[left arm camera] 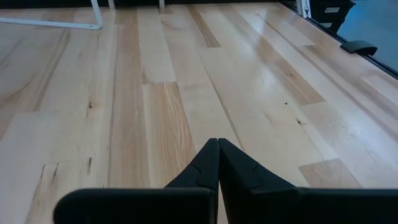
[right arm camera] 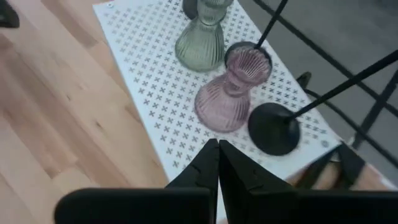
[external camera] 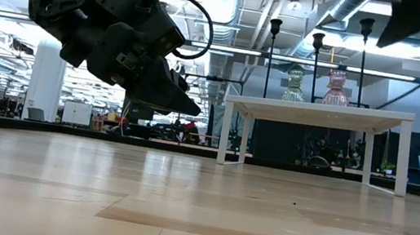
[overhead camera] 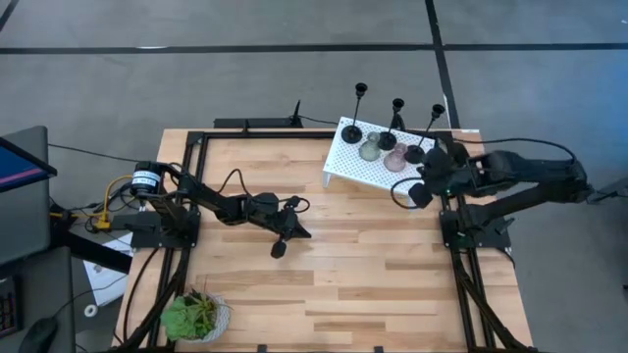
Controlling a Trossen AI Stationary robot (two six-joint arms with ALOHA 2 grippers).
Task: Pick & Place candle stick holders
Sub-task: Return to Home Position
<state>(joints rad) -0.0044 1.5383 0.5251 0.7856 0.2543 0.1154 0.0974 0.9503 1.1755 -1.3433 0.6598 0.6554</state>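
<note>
All five candle stick holders point(overhead camera: 389, 140) are seen upright on the white perforated stand point(overhead camera: 343, 169), the pink holder point(right arm camera: 231, 93) flanked by the grey-green holder point(right arm camera: 201, 42) and a black holder point(right arm camera: 273, 129). The right hand point(right arm camera: 217, 147), fingers pressed together and empty, is held just off the stand's edge, those holders dead ahead, so a retreat straight back from the stand is judged safest. The left hand point(left arm camera: 217, 145), likewise closed and empty, is held over bare counter point(left arm camera: 155, 74), well apart from the stand.

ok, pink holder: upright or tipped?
Upright. Pink holder sits base-down on the white stand, beside the grey-green holder. Right pincer shut, clear of it.
</note>
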